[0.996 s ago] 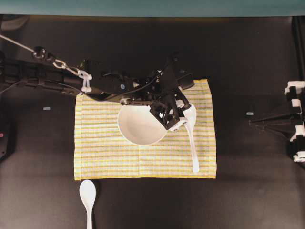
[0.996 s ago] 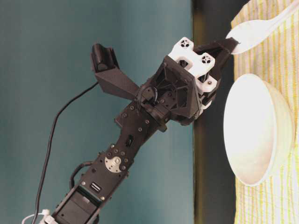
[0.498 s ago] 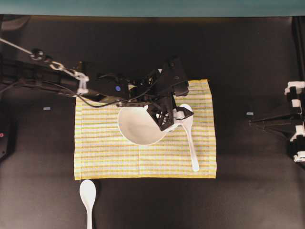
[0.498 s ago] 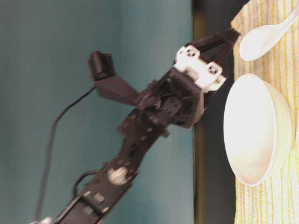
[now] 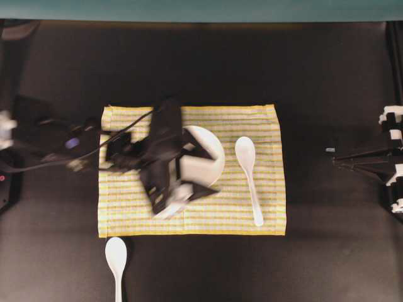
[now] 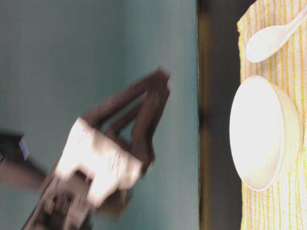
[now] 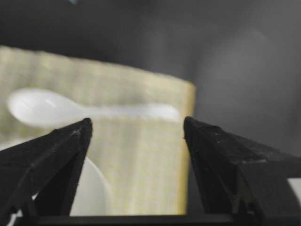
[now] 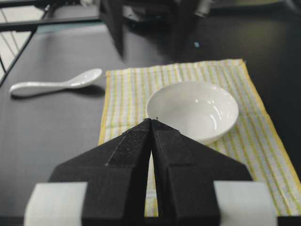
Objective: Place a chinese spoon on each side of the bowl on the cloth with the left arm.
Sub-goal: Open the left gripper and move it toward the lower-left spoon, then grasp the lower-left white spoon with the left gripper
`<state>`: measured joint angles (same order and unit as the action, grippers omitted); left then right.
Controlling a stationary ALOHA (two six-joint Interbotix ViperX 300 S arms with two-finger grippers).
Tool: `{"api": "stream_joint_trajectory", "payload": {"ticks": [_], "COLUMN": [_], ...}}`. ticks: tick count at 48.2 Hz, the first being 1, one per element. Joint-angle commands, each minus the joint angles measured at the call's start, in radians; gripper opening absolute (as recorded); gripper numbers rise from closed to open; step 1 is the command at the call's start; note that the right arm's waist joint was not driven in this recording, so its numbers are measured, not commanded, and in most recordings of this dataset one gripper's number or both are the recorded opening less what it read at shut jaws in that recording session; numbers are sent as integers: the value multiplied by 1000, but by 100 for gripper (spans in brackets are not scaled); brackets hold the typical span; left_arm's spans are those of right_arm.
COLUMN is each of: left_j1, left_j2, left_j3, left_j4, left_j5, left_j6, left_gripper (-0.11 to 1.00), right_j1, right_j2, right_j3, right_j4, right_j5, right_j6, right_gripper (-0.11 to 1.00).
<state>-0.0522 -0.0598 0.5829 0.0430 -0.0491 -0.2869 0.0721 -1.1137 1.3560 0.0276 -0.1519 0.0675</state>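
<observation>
spoon [image 5: 248, 174] flat on cloth [image 5: 264, 123] | bowl [image 5: 211, 157] upright | spoon [image 5: 116, 258] off cloth

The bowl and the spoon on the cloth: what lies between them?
Only bare striped cloth, seen overhead: bowl and spoon lie apart.

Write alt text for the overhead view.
A white bowl sits on a yellow striped cloth, one white spoon lying to its right. The blurred left gripper hangs over the bowl; a second spoon lies off the cloth.
</observation>
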Motion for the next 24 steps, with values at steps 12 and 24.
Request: {"api": "stream_joint_trajectory", "payload": {"ticks": [12,24], "left_j1": [-115,-221], "left_j2": [-212,-238], "left_j3": [258,382], "left_j4": [3,3], "left_j5": [34,72], "left_j6": [-189,-428], "left_gripper": [74,74], "right_j1": [0,0], "right_j2": [2,-26], "right_j3": [-8,-9], "right_j4": [2,2], "right_j5": [-3,34], "right_j6": [8,15], "right_gripper": [-1,-1]}}
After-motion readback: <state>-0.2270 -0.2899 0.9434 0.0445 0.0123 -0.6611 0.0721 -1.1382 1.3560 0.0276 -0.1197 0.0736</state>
